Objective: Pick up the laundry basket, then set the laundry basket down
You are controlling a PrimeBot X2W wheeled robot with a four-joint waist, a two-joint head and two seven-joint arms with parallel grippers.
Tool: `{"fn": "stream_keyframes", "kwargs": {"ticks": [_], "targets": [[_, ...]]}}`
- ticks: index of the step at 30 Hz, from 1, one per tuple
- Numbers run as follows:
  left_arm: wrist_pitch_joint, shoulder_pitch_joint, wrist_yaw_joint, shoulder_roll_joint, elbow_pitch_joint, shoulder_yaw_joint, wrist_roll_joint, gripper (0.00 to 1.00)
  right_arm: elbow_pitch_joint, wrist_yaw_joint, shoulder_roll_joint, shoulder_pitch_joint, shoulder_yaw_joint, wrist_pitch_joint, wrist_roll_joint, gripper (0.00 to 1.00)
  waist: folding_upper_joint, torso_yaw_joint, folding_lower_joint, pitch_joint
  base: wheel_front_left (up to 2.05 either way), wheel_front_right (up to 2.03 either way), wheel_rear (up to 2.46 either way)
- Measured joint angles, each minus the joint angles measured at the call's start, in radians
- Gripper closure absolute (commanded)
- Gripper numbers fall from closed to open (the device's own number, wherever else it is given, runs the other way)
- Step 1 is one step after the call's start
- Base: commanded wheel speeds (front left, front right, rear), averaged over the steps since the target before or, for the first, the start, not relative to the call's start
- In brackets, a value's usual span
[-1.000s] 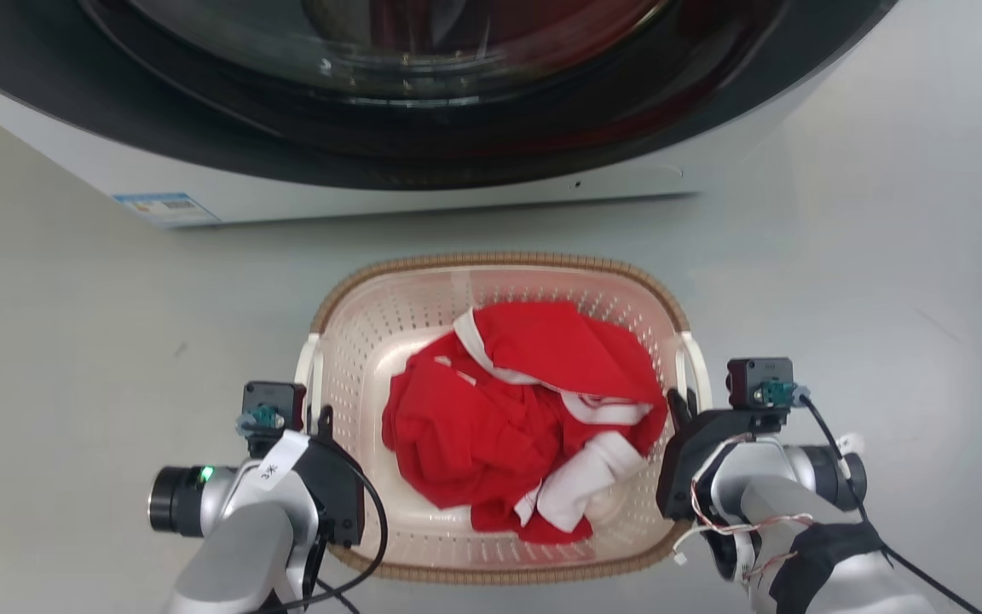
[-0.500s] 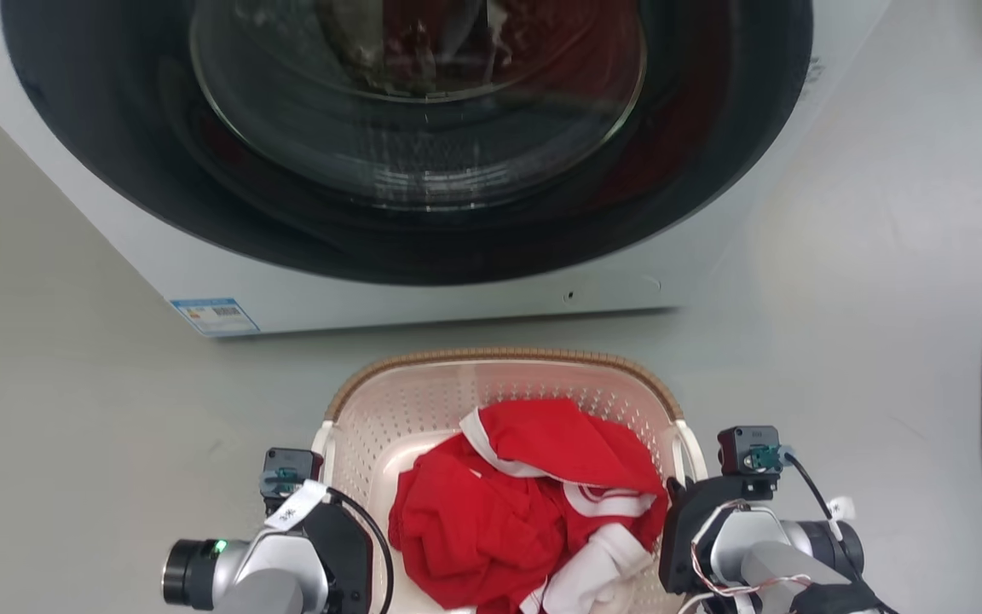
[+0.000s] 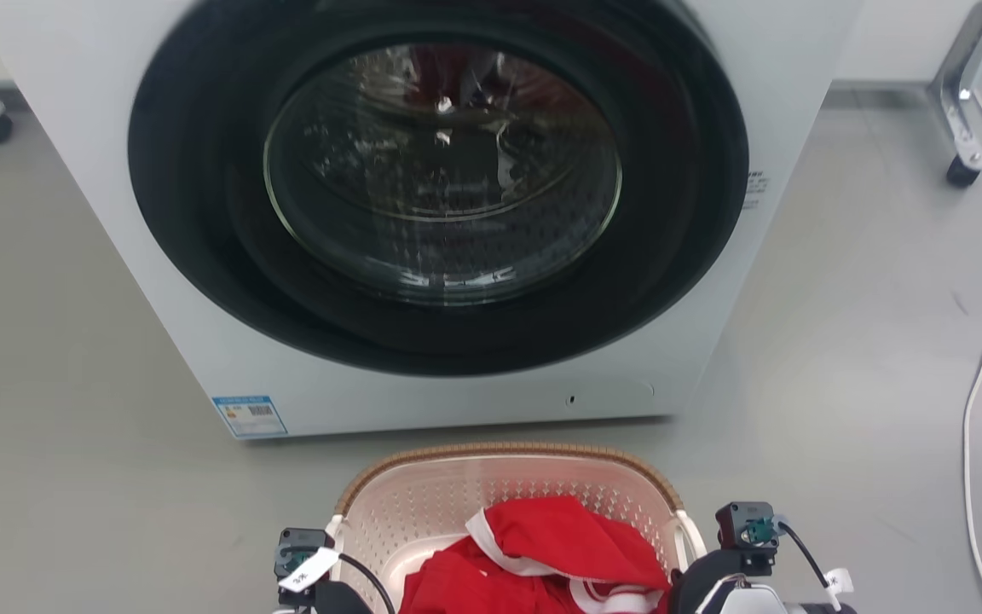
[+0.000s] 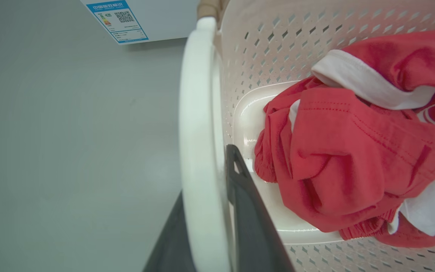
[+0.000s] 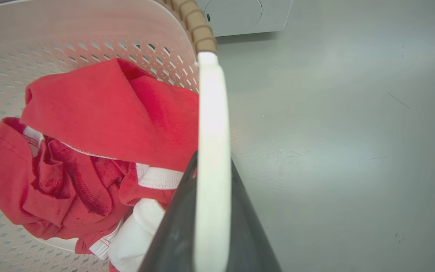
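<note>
- The left gripper [image 4: 207, 181] reaches forward along the laundry basket [image 3: 508, 449], one dark finger on each side of the white left side handle [image 4: 198, 113]. It is clamped on that handle.
- The right gripper [image 5: 213, 162] mirrors it, its two fingers pinching the white right side handle [image 5: 212, 113] between them.
- In the head view the wrists sit at the bottom edge with the basket between them, just in front of the washing machine [image 3: 73, 188].
- A red and white garment [image 3: 559, 546] lies crumpled inside the basket.
- A blue-bordered label [image 4: 118, 19] on the machine's lower left corner has a Chinese heading, coloured bars and a QR code.
- Small print [image 3: 755, 189] right of the door is too small to read.
- A white tag [image 3: 308, 570] on the left wrist bears a mark I cannot read.
</note>
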Motion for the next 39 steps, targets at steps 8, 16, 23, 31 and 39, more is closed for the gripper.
{"fn": "stream_keyframes", "kwargs": {"ticks": [8, 16, 23, 31, 39], "targets": [[0.014, 0.014, 0.009, 0.004, -0.006, -0.023, -0.034, 1.0, -0.001, 0.0, 0.0, 0.015, 0.021, 0.006, 0.029, 1.0, 0.0, 0.004, 0.0, -0.075, 0.0, 0.0, 0.0], [0.018, 0.014, 0.017, 0.007, -0.007, -0.04, -0.047, 1.0, 0.0, 0.0, -0.001, 0.014, 0.039, 0.013, 0.042, 1.0, 0.0001, 0.007, 0.0001, -0.096, 0.0, 0.0, 0.0], [0.018, 0.014, 0.018, 0.007, -0.006, -0.053, -0.055, 1.0, 0.003, 0.0, -0.001, 0.014, 0.053, 0.013, 0.059, 1.0, 0.0002, 0.007, 0.0001, -0.102, 0.0, 0.0, 0.0], [0.018, 0.014, 0.019, 0.007, -0.003, -0.066, -0.064, 1.0, 0.009, -0.001, -0.001, 0.008, 0.069, 0.013, 0.069, 1.0, 0.0003, 0.004, 0.0001, -0.105, 0.0, 0.0, 0.0], [0.018, 0.014, 0.026, 0.007, -0.001, -0.077, -0.091, 1.0, 0.013, -0.001, -0.001, 0.003, 0.083, 0.012, 0.086, 1.0, 0.0003, 0.001, 0.0001, -0.104, 0.0, 0.0, 0.0]]}}
